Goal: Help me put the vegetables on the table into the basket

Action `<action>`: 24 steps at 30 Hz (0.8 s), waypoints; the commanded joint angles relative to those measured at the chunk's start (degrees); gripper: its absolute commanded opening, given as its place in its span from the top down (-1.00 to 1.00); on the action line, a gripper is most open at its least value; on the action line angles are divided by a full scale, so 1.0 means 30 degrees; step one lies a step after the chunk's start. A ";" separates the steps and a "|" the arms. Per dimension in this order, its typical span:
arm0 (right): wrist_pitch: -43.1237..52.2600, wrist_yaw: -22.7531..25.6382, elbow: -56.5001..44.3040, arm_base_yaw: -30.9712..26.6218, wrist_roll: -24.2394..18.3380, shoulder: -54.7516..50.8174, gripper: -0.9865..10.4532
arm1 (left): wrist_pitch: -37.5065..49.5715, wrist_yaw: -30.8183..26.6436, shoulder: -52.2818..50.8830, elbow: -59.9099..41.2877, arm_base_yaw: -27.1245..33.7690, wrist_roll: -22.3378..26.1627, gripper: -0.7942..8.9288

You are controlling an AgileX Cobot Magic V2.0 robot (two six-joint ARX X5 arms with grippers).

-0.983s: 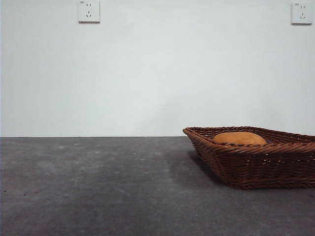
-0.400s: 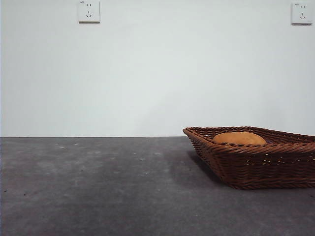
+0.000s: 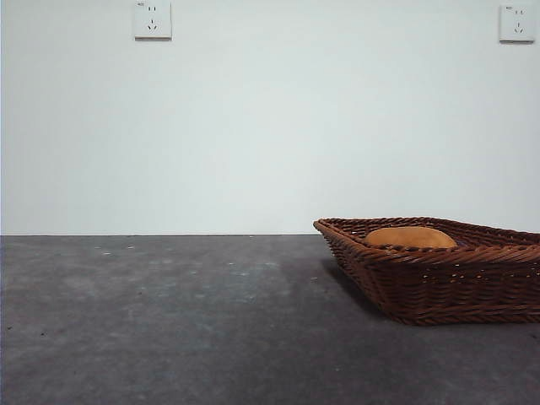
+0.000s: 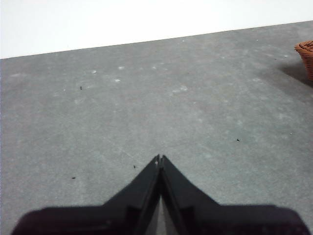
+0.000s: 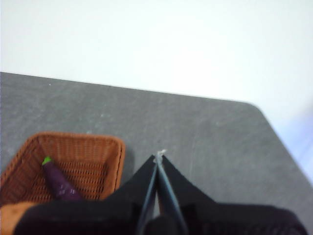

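Resting inside the basket, the potato is seen as an orange mound above the braided rim, and the eggplant lies on the weave beside the right gripper, whose jaws are pressed together. An orange patch at the frame edge is probably the potato. The left gripper, jaws likewise closed and empty, is held over bare table, with the basket's corner well off to one side.

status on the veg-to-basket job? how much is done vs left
Done: the potato and the eggplant lie in the basket. In hand: nothing; the left gripper and the right gripper are both shut and empty above the table. Left: no vegetable shows on the table in any view. The corn cob is not visible, so its place cannot be confirmed.
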 commanded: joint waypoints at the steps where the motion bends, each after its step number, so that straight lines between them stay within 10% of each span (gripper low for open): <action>1: 0.1341 -0.0058 -0.3140 0.0022 0.1188 -0.1370 0.82 | 0.0007 0.0007 0.0007 -0.0189 0.0036 -0.0182 0.84; 24: 0.3738 -0.0058 -1.2728 0.1035 0.2448 -0.8291 0.82 | 0.0007 0.0007 0.0073 -0.0189 0.0036 -0.0182 0.84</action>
